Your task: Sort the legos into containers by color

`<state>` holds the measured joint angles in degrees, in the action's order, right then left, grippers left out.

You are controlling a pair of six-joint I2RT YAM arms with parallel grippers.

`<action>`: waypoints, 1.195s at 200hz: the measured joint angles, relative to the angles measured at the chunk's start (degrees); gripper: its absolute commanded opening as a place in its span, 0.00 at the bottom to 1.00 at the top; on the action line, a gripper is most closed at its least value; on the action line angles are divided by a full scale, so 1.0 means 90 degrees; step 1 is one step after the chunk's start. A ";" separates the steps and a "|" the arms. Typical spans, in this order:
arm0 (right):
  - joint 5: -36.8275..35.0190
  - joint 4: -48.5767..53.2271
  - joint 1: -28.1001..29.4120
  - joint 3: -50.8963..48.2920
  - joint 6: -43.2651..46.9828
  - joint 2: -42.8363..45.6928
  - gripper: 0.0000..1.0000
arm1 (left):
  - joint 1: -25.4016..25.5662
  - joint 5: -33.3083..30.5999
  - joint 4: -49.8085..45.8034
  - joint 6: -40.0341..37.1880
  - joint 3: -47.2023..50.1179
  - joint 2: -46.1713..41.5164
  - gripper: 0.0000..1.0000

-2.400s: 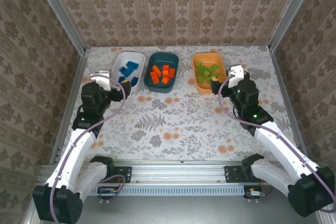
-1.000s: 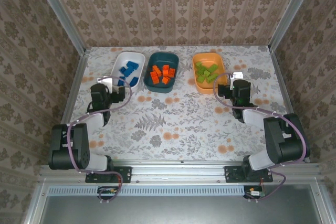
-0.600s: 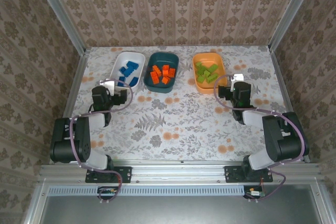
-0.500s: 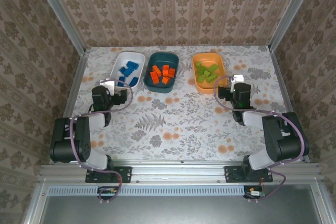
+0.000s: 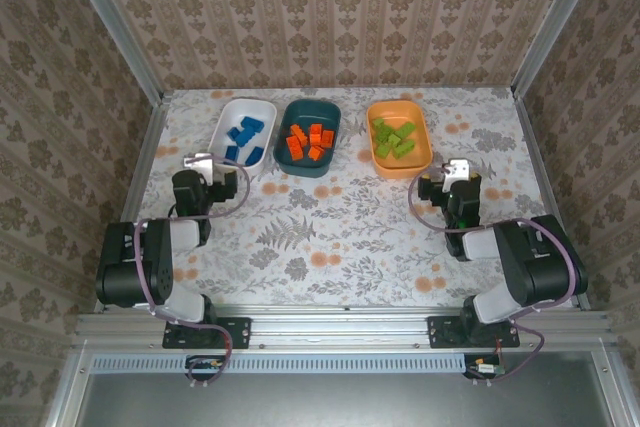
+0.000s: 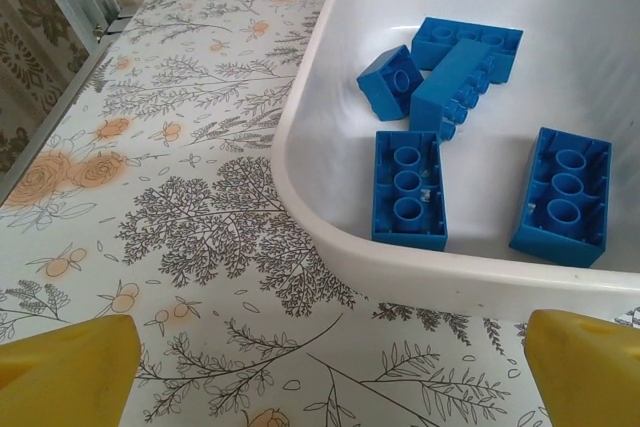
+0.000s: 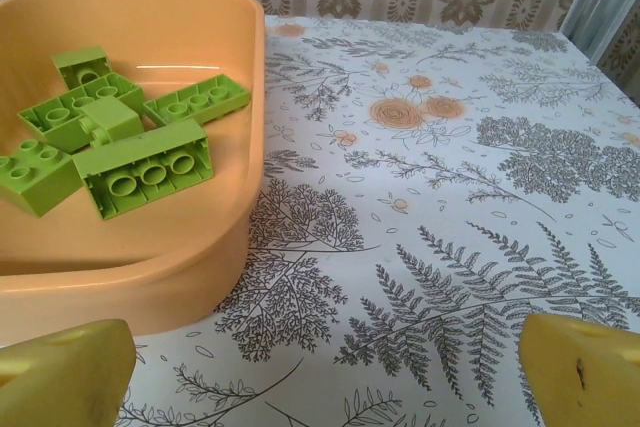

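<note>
Floral desk (image 5: 330, 232). Your left gripper (image 6: 325, 372) wide open, empty, white bin (image 6: 300, 177) ahead-right; right gripper (image 7: 325, 372) same, orange bin (image 7: 180, 287) ahead-left.

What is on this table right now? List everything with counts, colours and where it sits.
white bin: one, white, far left of the table
blue legos: about five, blue, inside the white bin
teal bin: one, dark teal, just right of the white bin
orange legos: about six, orange, inside the teal bin
orange bin: one, orange, far right of centre
green legos: about six, light green, inside the orange bin
table: one, floral-patterned cloth, under everything
left fingers: two, yellow, spread open short of the white bin, holding nothing
right fingers: two, yellow, spread open short of the orange bin, holding nothing
</note>
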<state>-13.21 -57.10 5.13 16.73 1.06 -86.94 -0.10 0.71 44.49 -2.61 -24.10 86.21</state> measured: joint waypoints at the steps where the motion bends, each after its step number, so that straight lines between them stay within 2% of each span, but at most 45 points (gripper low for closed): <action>1: 0.0000 -0.0032 0.0000 -0.0012 0.0000 -0.0012 1.00 | 0.0000 -0.0002 0.0007 0.0002 0.0002 0.0000 1.00; 56: -0.0012 -0.0391 0.0000 -0.0087 -0.0073 -0.0041 1.00 | 0.0177 -0.0209 0.0563 -0.0024 0.0313 0.0131 1.00; 103: 0.0012 0.0282 -0.0155 0.0488 -0.0226 -0.0063 1.00 | 0.0206 -0.0425 0.0554 -0.0024 0.0291 0.0136 1.00; 141: 0.0046 0.0563 -0.0282 0.0554 -0.0333 -0.0063 1.00 | 0.0177 -0.0503 0.0527 -0.0024 0.0287 0.0136 1.00; 239: 0.0138 0.0687 -0.0282 0.0554 -0.0335 -0.0063 1.00 | 0.0180 -0.0561 0.0534 -0.0024 0.0284 0.0155 1.00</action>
<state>-11.97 -50.92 2.59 21.71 -1.96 -87.50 1.52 -4.34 49.30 -2.83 -21.54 87.61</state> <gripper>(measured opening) 0.999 0.997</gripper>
